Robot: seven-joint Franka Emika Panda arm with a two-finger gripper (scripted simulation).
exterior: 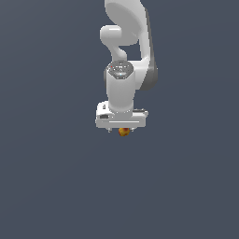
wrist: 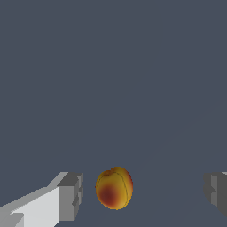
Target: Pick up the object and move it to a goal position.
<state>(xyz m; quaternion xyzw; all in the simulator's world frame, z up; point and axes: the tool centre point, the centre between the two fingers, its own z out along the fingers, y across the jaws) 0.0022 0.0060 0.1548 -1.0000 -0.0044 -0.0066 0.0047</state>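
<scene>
The object is a small roundish orange-yellow thing with a reddish patch, like a tiny peach. In the wrist view it lies between my gripper's two grey fingertips, with a clear gap on each side, wider toward one finger. The gripper is open and touches nothing. In the exterior view the white arm reaches straight down and the object peeks out just under the gripper, whose fingers are mostly hidden by the hand.
A plain dark grey-blue surface fills both views. No other objects, containers or edges show.
</scene>
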